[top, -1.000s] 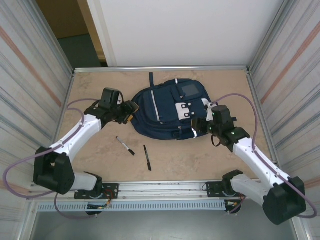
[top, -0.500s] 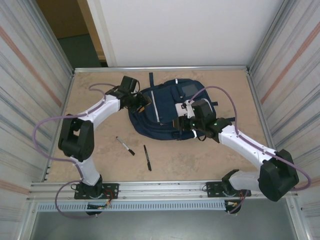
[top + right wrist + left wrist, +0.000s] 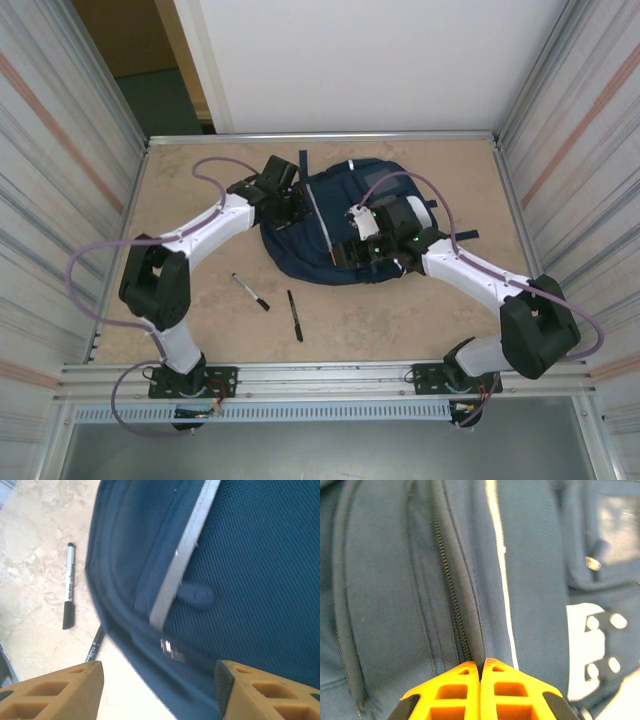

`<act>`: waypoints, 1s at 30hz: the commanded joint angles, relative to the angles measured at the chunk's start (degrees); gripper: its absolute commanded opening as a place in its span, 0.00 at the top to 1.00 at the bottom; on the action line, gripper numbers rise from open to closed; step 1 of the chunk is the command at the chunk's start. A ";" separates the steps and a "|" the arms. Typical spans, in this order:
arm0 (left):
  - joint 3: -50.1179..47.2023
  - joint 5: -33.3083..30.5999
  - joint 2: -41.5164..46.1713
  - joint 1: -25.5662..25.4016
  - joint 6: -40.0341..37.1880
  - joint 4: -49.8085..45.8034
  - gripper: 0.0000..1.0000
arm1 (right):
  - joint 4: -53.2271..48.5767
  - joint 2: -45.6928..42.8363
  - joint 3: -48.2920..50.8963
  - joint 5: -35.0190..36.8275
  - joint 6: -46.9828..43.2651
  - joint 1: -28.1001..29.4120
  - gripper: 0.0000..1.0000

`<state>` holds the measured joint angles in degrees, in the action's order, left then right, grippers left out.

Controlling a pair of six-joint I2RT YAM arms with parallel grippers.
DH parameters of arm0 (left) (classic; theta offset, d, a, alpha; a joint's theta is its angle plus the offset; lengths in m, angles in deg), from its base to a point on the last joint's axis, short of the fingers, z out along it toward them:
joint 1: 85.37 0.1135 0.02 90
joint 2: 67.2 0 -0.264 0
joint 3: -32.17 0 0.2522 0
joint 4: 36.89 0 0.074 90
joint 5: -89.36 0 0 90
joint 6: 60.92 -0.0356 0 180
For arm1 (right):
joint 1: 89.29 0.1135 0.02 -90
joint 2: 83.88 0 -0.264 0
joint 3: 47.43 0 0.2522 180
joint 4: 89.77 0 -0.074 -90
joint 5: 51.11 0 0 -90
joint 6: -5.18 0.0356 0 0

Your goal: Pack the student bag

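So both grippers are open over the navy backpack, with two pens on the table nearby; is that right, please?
No: the left gripper is shut, fingers pressed together in the left wrist view. The right gripper is open over the student bag, with two pens on the table nearby.

Likely a robotics lab cell, beige table point(image 3: 200, 315), aluminium rail point(image 3: 330, 374), ribbed side walls point(image 3: 55, 150), white back panel point(image 3: 370, 60)

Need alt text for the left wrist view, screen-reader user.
Left gripper, orange jaws shut tip to tip, close against the navy student bag beside a dark zipper. A thin white stripe runs up the fabric; a white patch with holes sits at right.
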<state>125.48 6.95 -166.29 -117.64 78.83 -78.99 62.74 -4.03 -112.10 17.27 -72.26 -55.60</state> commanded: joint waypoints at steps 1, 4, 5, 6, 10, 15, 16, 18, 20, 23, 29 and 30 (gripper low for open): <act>1.05 3.01 4.49 -0.88 1.63 0.99 1.00 | -1.17 -0.15 0.33 -4.60 -3.35 -1.44 0.39; 0.37 4.47 4.86 -0.86 3.06 1.15 1.00 | -3.18 0.17 0.11 -4.09 -4.60 -2.14 0.38; 0.01 4.80 4.87 -0.85 3.55 1.54 1.00 | -4.56 0.06 -0.38 -3.22 -4.78 -2.14 0.38; -0.30 5.18 4.83 -0.76 3.76 1.86 1.00 | -5.33 -0.41 -0.33 -2.62 -4.90 -2.15 0.37; -0.61 7.14 4.50 0.09 4.49 2.35 1.00 | -5.60 -4.79 2.67 -0.78 -4.35 -4.11 0.36; -1.42 8.42 4.91 0.89 4.91 3.36 1.00 | -7.63 -10.66 6.33 -0.04 -3.50 -5.31 0.35; -1.41 8.54 4.88 1.12 4.91 3.21 1.00 | -7.36 -10.47 7.01 -0.02 -3.36 -5.35 0.35; -1.99 8.42 5.15 1.28 5.30 3.27 1.00 | -7.01 -9.15 7.15 0.87 -2.31 -5.33 0.36; -2.76 8.94 5.31 1.38 6.21 3.95 1.00 | -6.39 -7.56 6.84 -0.57 -1.91 -4.92 0.36; -2.80 10.21 4.98 1.43 6.36 4.43 1.00 | -3.58 -5.51 7.05 0.31 -2.23 -3.19 0.36; -3.64 12.73 4.79 1.48 7.99 5.93 1.00 | -1.72 -2.37 4.77 3.51 -5.51 -1.82 0.36; -3.52 13.01 4.69 1.43 7.83 5.85 1.00 | -1.06 -1.82 4.61 3.81 -6.18 -1.64 0.36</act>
<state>122.07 16.53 -163.87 -116.44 85.78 -76.30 59.37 -7.09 -105.85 18.97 -75.65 -57.91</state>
